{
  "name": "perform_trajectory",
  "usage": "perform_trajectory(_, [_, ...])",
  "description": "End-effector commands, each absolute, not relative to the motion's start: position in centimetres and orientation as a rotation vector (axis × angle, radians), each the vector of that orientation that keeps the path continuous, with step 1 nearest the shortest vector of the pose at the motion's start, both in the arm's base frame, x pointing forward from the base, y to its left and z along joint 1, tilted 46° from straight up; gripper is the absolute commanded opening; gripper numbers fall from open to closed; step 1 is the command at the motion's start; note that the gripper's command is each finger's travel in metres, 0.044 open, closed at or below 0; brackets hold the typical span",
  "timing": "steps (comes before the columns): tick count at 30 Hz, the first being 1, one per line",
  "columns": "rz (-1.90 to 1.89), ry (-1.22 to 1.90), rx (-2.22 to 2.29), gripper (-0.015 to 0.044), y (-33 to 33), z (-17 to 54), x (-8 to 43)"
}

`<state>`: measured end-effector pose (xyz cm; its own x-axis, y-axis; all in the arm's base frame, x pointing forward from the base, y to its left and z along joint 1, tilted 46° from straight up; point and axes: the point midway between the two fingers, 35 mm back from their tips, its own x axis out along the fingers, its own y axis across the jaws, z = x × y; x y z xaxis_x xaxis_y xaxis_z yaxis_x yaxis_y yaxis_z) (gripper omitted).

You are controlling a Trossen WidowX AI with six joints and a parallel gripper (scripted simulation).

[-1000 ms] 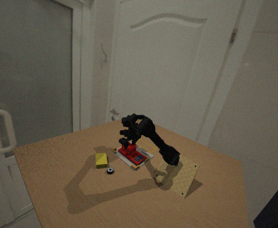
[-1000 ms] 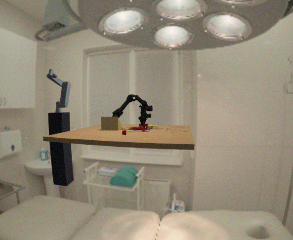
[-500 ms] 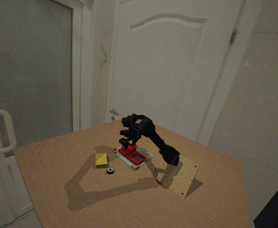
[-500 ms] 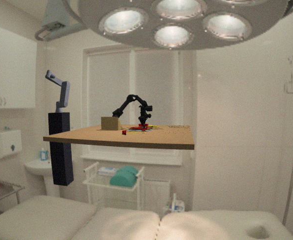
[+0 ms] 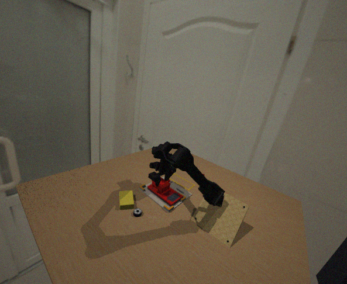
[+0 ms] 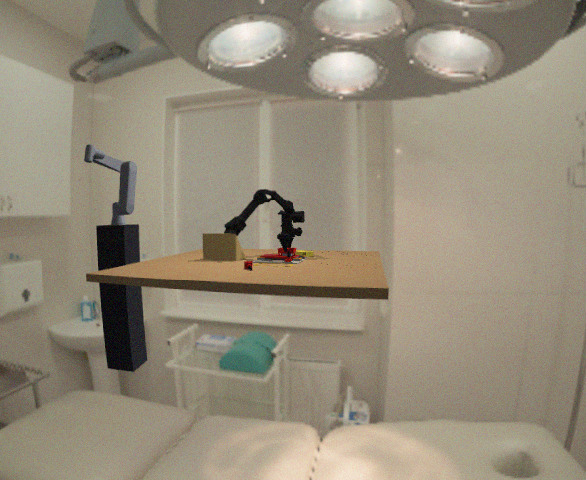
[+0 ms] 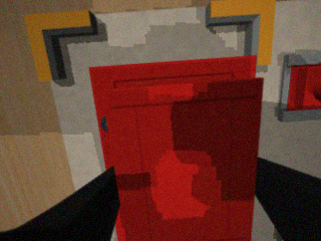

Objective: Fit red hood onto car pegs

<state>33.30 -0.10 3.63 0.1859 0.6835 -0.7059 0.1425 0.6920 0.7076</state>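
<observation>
The red hood is over one end of the red car chassis, which lies in the jig. My gripper points down and is shut on the hood, with one black finger at each side. In the wrist view the hood looks nearly parallel to the chassis, and a strip of chassis shows beyond its far edge. The hood hides the engine block, pegs and corner holes. I cannot tell whether it sits flat on the deck.
A yellow block and a small black-and-white wheel lie beside the jig. A tan sloped block stands near the arm's base. A small red part is on the table. Orange corner brackets rise from the jig.
</observation>
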Motion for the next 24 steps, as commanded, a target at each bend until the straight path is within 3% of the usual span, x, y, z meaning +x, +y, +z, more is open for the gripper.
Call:
perform_trajectory(1, [0.437, 1.362, 0.768, 0.0, 0.12, 3.47, 33.23])
perform_trajectory(24, [0.437, 1.362, 0.769, 0.0, 0.73, 2.86, 33.44])
